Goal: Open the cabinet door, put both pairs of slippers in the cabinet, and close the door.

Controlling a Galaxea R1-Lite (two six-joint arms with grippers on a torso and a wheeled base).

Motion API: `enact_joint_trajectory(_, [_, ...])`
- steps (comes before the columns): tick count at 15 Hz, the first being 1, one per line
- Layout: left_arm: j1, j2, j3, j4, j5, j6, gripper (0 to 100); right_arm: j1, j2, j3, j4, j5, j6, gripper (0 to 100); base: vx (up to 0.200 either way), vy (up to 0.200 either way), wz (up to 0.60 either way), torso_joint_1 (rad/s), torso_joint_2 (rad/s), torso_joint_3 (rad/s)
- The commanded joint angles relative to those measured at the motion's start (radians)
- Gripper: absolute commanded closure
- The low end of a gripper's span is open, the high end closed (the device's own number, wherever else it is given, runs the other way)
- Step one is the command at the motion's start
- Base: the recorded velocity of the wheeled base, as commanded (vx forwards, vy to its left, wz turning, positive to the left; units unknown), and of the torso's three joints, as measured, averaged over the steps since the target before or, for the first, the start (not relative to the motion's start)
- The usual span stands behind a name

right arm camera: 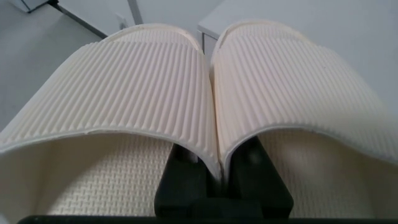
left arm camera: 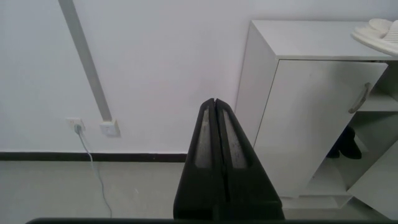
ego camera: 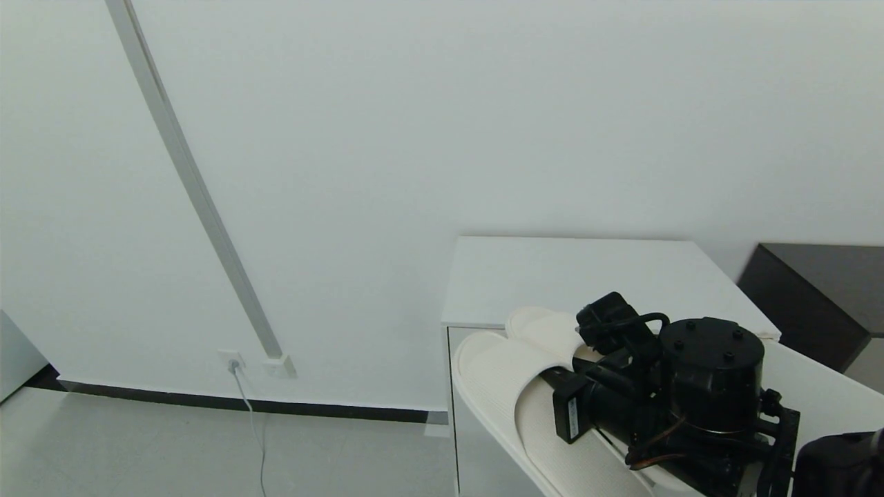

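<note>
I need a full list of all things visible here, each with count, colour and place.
cabinet: one, white, against the wall, door open
slippers: one pair, cream, held near the cabinet top
dark thing: one, black, on a shelf inside the cabinet
conduit: one, grey, on the wall
socket: one, white, low on the wall, cable plugged in
furniture: one, dark, right of the cabinet
left gripper: one, black, jaws shut, empty
right gripper: one, black, jaws shut on the slippers

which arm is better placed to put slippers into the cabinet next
Right. The right tool is shut on a pair of white slippers near the cabinet top, and the door stands open. The left tool is shut and empty.
</note>
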Motion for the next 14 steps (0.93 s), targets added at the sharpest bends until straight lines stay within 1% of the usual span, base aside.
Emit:
enact_joint_trajectory(1, [0.0,0.001,0.0,0.0,0.0,-0.001,100,-0.001,0.005,0.001,0.0,0.0,0.0,100,0.0,-0.2,0.0,0.007,0.01,-0.007])
enact_joint_trajectory(4, [0.0,0.0,0.0,0.0,0.0,0.001,100,0.001,0.005,0.002,0.0,0.0,-0.019,100,0.0,-0.2,0.0,0.005,0.0,0.001])
enact_joint_trajectory(14, [0.0,0.0,0.0,0.0,0.0,-0.001,100,0.001,0.003,0.016,0.0,0.003,-0.019,100,0.0,-0.2,0.0,0.003,0.0,0.001])
